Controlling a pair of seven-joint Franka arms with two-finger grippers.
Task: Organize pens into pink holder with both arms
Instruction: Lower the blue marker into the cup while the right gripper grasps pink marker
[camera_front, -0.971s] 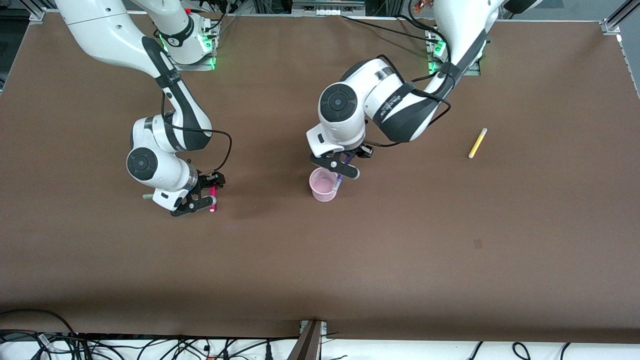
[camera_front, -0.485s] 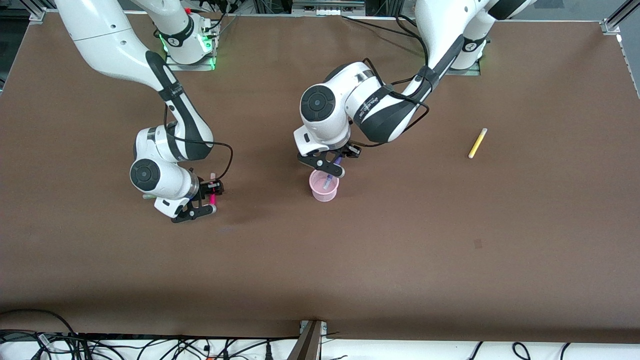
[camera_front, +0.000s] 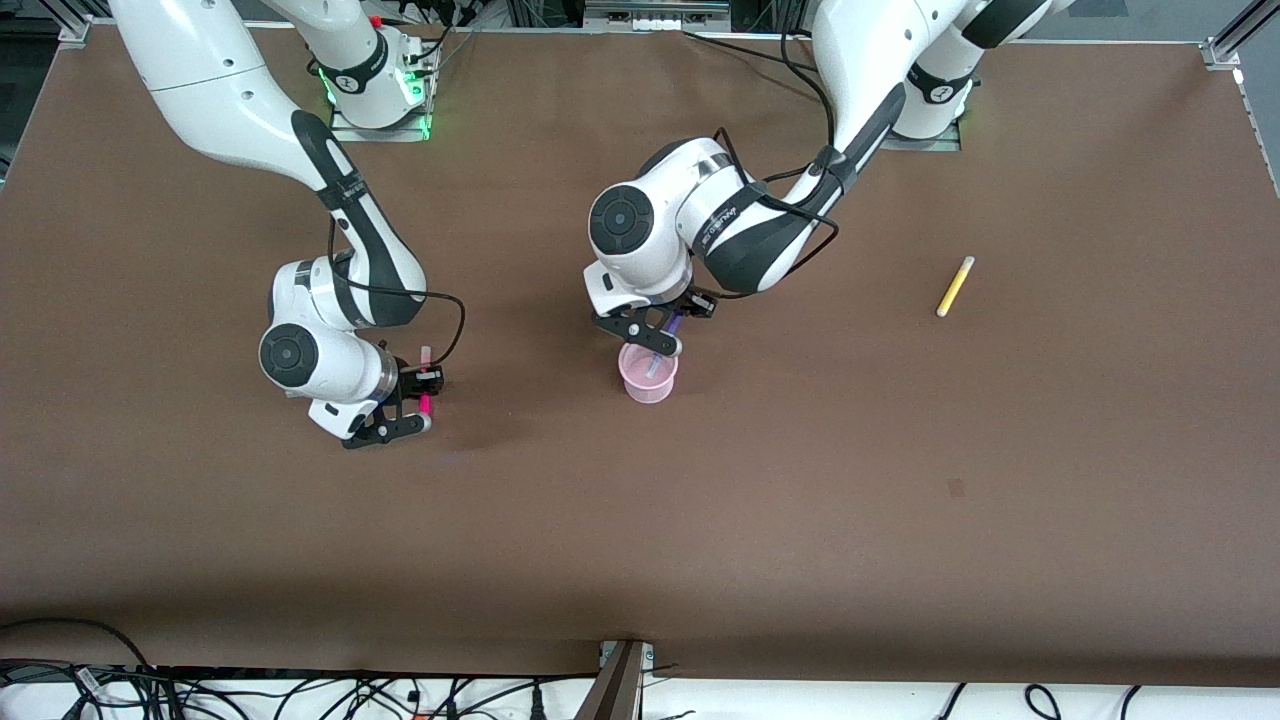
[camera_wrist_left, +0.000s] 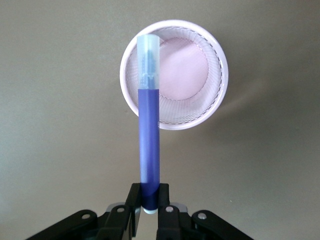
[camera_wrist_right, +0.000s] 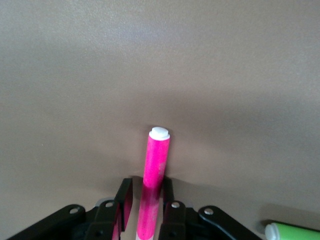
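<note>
- Purple pen (camera_wrist_left: 149, 145): slim, stiff, light, smooth plastic, so prob. slippery. My left jaws (camera_wrist_left: 147, 207) are shut on its one end; the pale cap end reaches down inside the pink holder (camera_wrist_left: 215, 95).
- Pink holder stands upright on the worktop (camera_front: 800, 500), mid-table. It looks thin and light, w/ a mesh wall, so I judge a sideways nudge from the pen tip could tip it. Best to drop the pen straight in.
- Magenta pen (camera_wrist_right: 154, 175): same kind, stiff and light. It sits between my right jaws (camera_wrist_right: 146, 205), which are still closing on its barrel near one end, low at the worktop toward the right arm's end.
- Green pen (camera_wrist_right: 292, 232) lies just beside those jaws. Take it mid-barrel, across the width.
- Yellow pen (camera_front: 954, 286) lies flat, well apart, toward the left arm's end.
</note>
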